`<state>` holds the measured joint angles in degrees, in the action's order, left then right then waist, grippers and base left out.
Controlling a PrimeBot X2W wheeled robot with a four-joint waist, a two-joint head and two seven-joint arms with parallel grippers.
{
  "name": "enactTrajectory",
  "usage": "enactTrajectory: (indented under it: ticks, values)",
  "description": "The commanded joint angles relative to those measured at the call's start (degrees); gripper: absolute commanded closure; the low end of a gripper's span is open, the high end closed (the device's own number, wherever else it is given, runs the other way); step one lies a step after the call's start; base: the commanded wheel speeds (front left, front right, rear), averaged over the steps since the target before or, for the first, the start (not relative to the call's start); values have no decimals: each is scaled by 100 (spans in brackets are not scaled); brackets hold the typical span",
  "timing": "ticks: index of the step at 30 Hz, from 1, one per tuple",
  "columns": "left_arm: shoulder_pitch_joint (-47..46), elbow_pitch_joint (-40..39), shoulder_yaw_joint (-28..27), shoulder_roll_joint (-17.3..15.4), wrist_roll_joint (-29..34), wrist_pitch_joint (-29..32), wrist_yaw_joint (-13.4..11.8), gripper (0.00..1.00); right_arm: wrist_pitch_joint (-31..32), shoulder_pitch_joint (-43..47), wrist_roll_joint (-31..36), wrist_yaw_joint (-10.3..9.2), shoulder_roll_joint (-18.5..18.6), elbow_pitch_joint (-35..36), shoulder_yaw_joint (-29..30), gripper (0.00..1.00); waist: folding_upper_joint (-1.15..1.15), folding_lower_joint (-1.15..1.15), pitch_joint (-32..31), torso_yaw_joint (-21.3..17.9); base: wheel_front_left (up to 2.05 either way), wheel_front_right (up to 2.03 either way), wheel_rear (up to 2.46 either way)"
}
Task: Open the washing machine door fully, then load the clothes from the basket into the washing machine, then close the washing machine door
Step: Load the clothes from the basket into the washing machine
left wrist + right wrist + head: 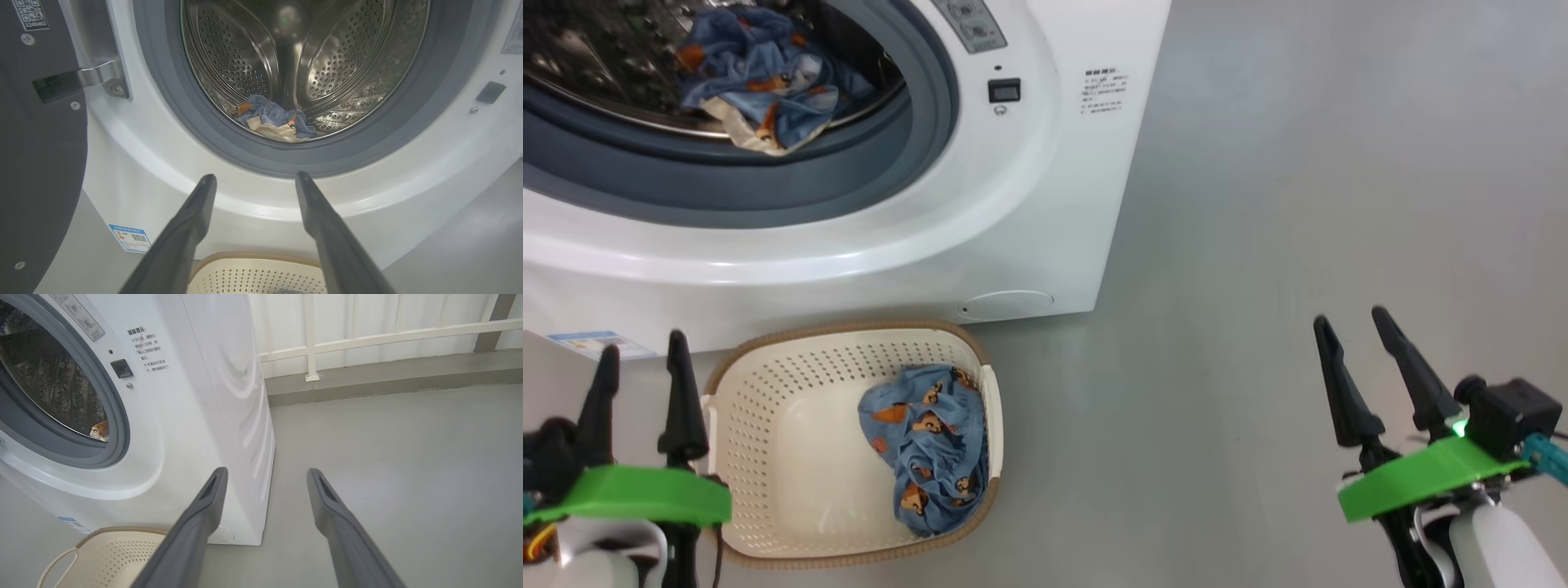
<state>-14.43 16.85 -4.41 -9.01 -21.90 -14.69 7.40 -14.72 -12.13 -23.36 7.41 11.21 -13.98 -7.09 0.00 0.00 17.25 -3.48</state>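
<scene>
The washing machine (pixel 1029 204) runs off the head view's top and left edges. The washing machine door (pixel 36 163) is cropped at the left, its outline incomplete. The blue label sticker (pixel 130 237) and printed notice (pixel 1104 91) are too small to read. The bottom edge cuts the basket (pixel 253 275) in the wrist views, and the gasket (pixel 81 457) hides most of the clothes (pixel 100 430) in the drum.

- I read the washing machine (pixel 1029 204) shell as smooth, glossy white.
- Its drum (pixel 327 61) is shiny perforated steel, and the gasket (pixel 184 118) is matt grey rubber.
- The basket (pixel 792 425) is cream perforated plastic with a brown woven-look rim.
- The clothes (pixel 931 441) are soft, crumpled printed cloth.
- The floor (pixel 1298 204) looks smooth with a faint sheen.
</scene>
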Motion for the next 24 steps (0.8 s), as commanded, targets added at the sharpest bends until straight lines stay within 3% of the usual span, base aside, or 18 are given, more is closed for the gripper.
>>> enactTrajectory:
  ticks: [1, 24]
  values:
    - [120, -194, -212, -123, 63, -30, 9, 0, -28, 181, -85, 8, 84, 124, -67, 0, 0, 0, -98, 43, 0, 0, 0]
    - [959, -692, -209, 125, 169, -30, 9, 0, -28, 624, -110, 8, 111, 191, 174, 0, 0, 0, -371, 212, 0, 0, 0]
